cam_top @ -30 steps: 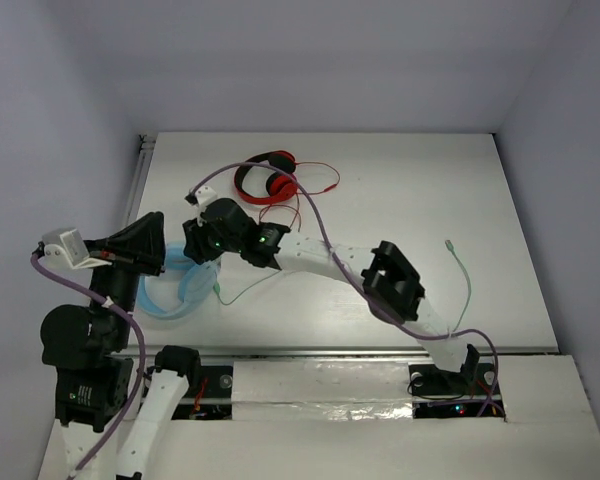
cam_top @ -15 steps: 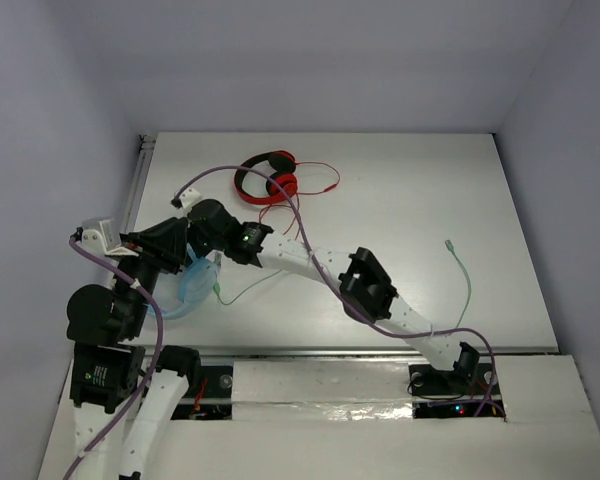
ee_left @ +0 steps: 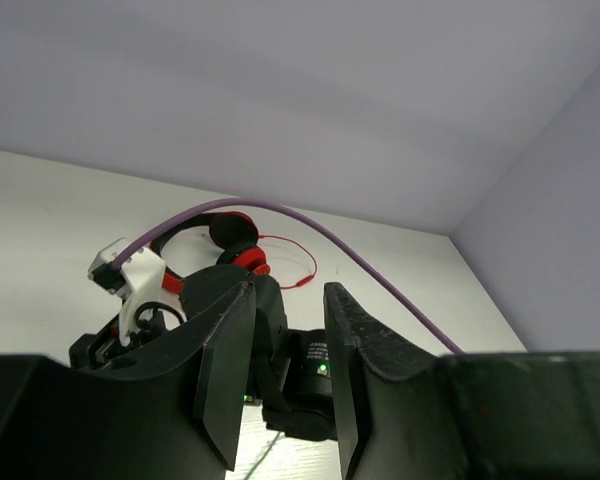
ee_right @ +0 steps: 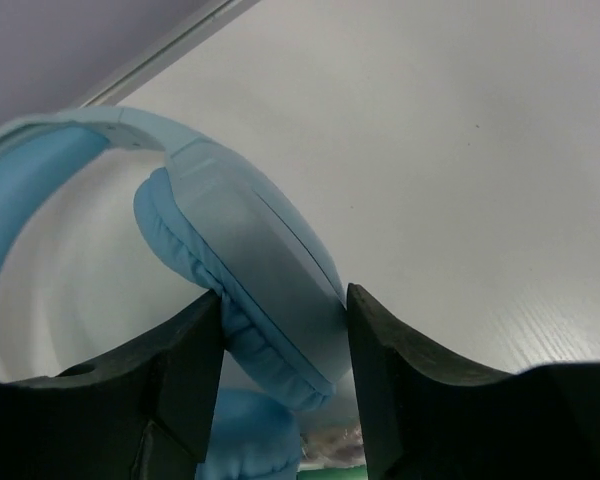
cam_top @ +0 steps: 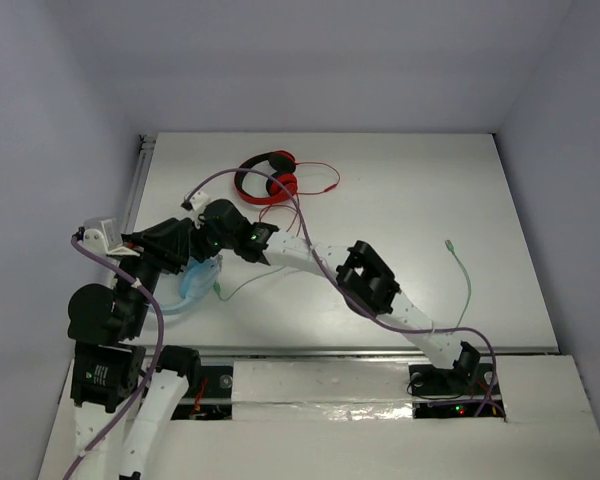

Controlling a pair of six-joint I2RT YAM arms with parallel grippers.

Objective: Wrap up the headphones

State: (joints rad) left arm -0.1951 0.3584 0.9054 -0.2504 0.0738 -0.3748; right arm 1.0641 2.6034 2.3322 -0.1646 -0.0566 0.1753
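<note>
The light-blue headphones [cam_top: 192,288] lie at the table's front left, mostly under both grippers. In the right wrist view, my right gripper [ee_right: 280,345] is closing on one oval cup [ee_right: 250,260], with the padded band [ee_right: 40,160] curving off left and the other cup [ee_right: 245,440] below. In the top view my right gripper [cam_top: 206,254] reaches in from the right. My left gripper [cam_top: 185,242] sits just left of it, open and empty [ee_left: 285,370], facing the right arm's wrist. The thin green cable [cam_top: 248,287] trails right from the headphones, and its far end [cam_top: 464,278] lies at the right.
Smaller red-and-black headphones [cam_top: 270,176] with a red cable [cam_top: 320,180] lie at the back centre, also seen in the left wrist view [ee_left: 230,235]. The right arm's purple cable [cam_top: 290,205] arches over the table. Walls close the left, back and right sides.
My left gripper swung right, in close to the right gripper over the blue headphones. The right arm shifted slightly left. The headphones look drawn together under the grippers.
</note>
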